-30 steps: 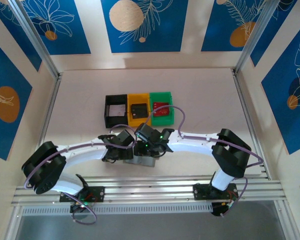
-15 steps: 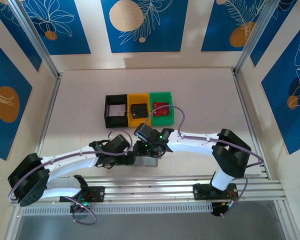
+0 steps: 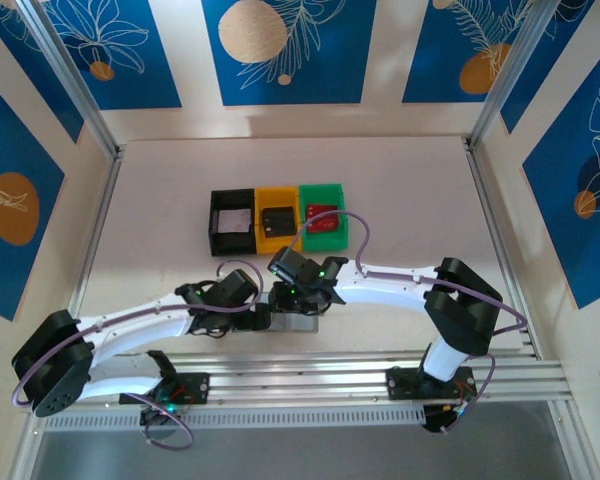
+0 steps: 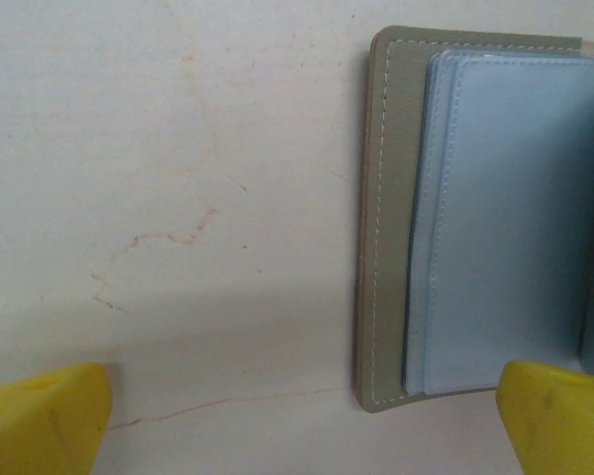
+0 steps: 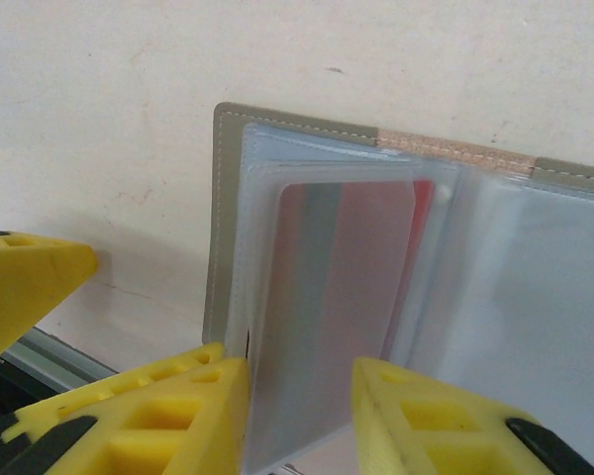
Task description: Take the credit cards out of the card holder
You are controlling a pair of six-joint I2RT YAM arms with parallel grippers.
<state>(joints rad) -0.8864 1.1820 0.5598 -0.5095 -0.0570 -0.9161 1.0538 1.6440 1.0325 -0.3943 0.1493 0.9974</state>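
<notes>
Card holder open on surface; 3 bins beyond it, 1 item each. Right claw straddles holder's sleeve with red card; whether clamped, cannot tell. Left claw wide apart at holder's edge. Extraction incomplete.

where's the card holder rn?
The card holder lies open on the table, centre and near the front edge, below the three bins in the top view; the right gripper straddles one of its clear sleeves.
</notes>
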